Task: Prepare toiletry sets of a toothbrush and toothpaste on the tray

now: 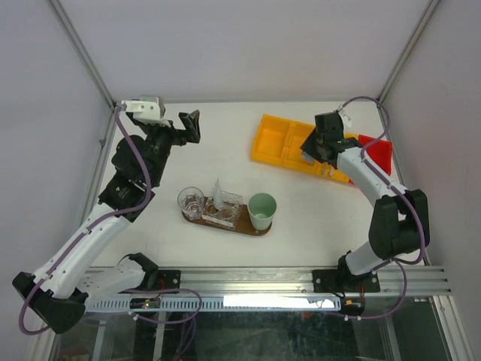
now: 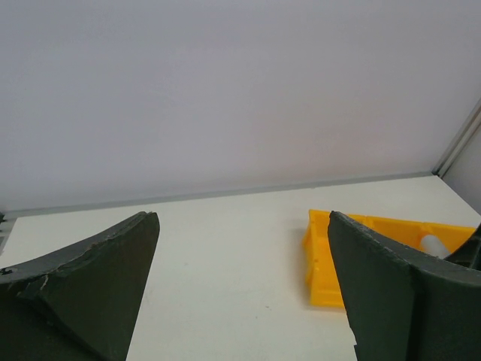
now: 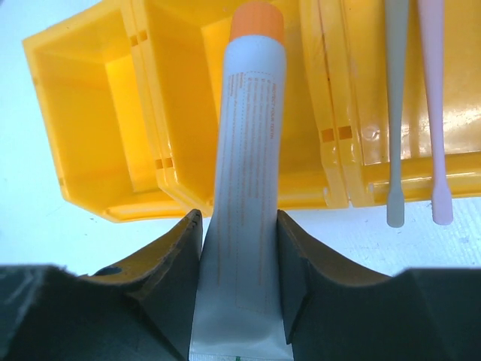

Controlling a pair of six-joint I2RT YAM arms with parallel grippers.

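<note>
In the right wrist view a white toothpaste tube (image 3: 244,150) with an orange cap points into the yellow bin (image 3: 98,113). My right gripper (image 3: 239,226) is shut on its flat end, with a finger pressing each side. A grey toothbrush (image 3: 394,113) and a pink one (image 3: 436,113) lie in the bin's right compartment. From above, the right gripper (image 1: 316,154) hangs over the bin's near edge. The brown oval tray (image 1: 242,228) sits mid-table, and a white tapered tube (image 1: 217,192) stands in a clear rectangular holder on it. My left gripper (image 1: 192,126) is open at the far left, holding nothing.
One clear glass and a clear rectangular holder stand on the tray and a mint-green cup (image 1: 262,209) sits at its right end. A red container (image 1: 376,154) lies behind the right arm, beside the yellow bin (image 1: 289,143). The left wrist view shows the bin's end (image 2: 323,263) and the back wall.
</note>
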